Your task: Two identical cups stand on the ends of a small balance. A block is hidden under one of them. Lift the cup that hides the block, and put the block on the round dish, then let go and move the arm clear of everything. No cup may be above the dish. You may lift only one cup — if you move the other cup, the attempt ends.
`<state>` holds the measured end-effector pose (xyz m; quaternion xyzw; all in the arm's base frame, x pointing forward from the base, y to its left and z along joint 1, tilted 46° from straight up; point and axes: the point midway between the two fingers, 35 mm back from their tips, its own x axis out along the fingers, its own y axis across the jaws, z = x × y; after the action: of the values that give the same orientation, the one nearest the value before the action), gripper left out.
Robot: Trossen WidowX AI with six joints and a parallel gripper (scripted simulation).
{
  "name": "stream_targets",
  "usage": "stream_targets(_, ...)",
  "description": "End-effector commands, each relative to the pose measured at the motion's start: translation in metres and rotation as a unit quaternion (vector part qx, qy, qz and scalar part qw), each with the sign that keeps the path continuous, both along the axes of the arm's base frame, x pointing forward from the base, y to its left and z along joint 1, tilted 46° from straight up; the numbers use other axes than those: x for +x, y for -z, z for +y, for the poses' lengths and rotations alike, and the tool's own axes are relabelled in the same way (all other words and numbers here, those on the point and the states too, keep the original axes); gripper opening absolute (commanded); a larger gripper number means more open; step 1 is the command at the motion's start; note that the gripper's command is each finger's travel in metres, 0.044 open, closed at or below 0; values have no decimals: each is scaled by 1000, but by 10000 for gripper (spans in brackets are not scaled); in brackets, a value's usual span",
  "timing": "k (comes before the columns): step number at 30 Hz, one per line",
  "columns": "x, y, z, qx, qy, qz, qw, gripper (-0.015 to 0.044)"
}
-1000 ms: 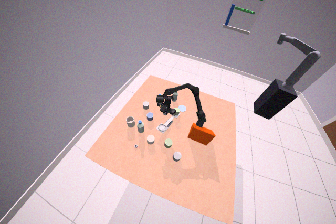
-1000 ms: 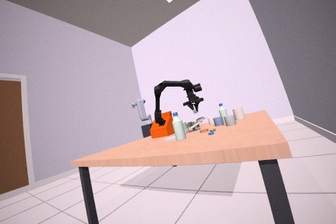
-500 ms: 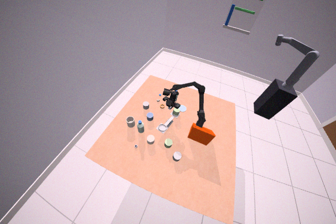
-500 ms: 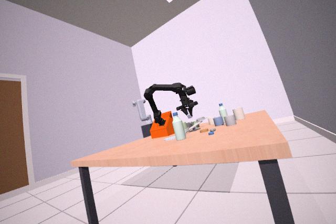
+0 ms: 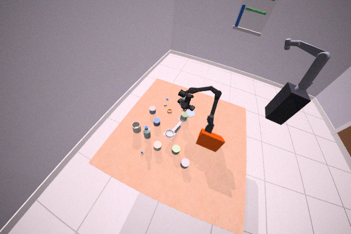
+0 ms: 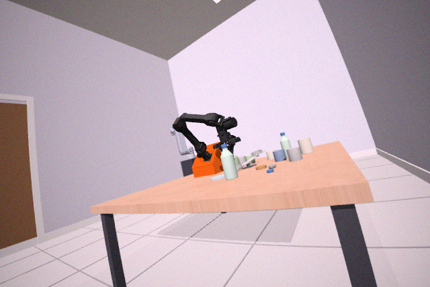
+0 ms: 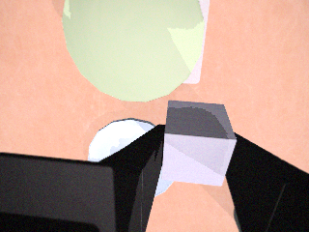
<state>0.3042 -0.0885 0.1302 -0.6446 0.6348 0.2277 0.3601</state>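
Observation:
My gripper (image 5: 184, 108) (image 7: 193, 134) is shut on a pale grey block (image 7: 195, 157), held above the table beside the balance. The round pale blue dish (image 5: 190, 113) (image 6: 216, 177) (image 7: 113, 140) lies below, left of the block in the wrist view and partly hidden by a finger. One light green cup (image 5: 184, 116) (image 7: 132, 48) stands on the near end of the balance (image 5: 169, 133) (image 6: 256, 152) (image 7: 195, 74). The balance's other end is empty and tilted up. A like green cup (image 5: 175, 149) stands on the table. No cup is above the dish.
A bottle (image 6: 230, 166) stands close by the dish and gripper. Another bottle (image 5: 146, 132) (image 6: 285, 144), a blue cylinder (image 5: 156, 121), a beige cup (image 5: 136, 127) and an orange ring (image 5: 169, 109) lie beyond the balance. The orange base (image 5: 210, 141) is behind the arm.

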Motion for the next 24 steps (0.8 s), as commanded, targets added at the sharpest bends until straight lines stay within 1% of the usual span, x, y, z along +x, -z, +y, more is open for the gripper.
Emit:
stream_targets(1,-17,-11,-21,-15,0,1,1000,0)
stream_targets(11,-60,-31,-62,-48,7,10,999,0)
stream_targets(17,-60,-27,-66,-48,7,10,999,0)
stream_targets(24,-58,-7,-87,-49,7,10,999,0)
